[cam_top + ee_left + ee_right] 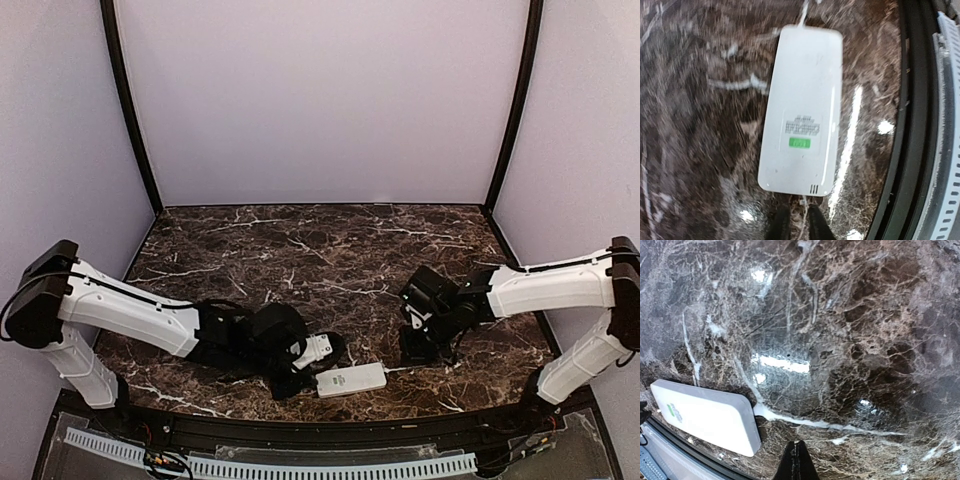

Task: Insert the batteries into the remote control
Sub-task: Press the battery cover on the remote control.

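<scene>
The remote control (351, 380) lies back-up on the dark marble table near its front edge, white with a green label; it also shows in the left wrist view (802, 110) and the right wrist view (705, 417). My left gripper (300, 383) sits low just off the remote's left end, its black fingertips (799, 225) a narrow gap apart with only table between them. My right gripper (415, 350) hangs over bare table to the right of the remote, its fingers closed together and empty (797, 462). No batteries are in view.
The table's black raised front rim (300, 425) runs just in front of the remote and shows in the left wrist view (910, 125). A white perforated strip (270, 465) lies beyond it. Plain walls enclose the back and sides.
</scene>
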Robot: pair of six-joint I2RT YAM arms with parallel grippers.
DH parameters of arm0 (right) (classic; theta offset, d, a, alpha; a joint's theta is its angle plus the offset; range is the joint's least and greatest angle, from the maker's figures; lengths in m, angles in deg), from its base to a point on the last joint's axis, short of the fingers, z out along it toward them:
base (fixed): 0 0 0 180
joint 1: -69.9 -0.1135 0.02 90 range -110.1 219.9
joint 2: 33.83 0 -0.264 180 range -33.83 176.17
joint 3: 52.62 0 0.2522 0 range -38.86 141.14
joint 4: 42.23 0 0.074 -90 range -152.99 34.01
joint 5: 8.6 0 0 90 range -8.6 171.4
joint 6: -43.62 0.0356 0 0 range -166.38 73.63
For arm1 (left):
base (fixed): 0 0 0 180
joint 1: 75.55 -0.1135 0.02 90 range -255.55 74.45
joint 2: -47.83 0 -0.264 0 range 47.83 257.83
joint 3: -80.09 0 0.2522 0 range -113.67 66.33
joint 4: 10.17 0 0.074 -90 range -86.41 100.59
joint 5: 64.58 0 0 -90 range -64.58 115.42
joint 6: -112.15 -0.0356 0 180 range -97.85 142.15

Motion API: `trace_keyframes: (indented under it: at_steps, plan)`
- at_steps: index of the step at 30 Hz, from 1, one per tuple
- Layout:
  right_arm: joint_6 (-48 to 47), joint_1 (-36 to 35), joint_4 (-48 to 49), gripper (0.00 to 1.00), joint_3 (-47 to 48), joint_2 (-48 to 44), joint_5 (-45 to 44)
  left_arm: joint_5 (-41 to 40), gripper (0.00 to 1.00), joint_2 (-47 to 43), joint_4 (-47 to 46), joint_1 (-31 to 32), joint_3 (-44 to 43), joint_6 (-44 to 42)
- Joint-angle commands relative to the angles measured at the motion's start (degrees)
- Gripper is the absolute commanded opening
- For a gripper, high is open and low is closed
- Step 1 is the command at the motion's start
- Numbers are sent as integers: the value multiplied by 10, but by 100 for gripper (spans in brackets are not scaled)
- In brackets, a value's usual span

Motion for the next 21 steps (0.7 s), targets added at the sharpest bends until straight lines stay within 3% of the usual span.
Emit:
trace_keyframes:
  at_steps: [1, 14, 21]
  plan:
    - [7, -20, 16, 0, 12, 33, -11, -23, 6, 56, 59, 0, 8, 47]
    - [39, -51, 34, 0, 4, 75, -3, -3, 2, 73, 21, 0, 14, 33]
    - [63, -105, 61, 0, 53, 141, 13, 38, 1, 79, -6, 1, 11, 25]
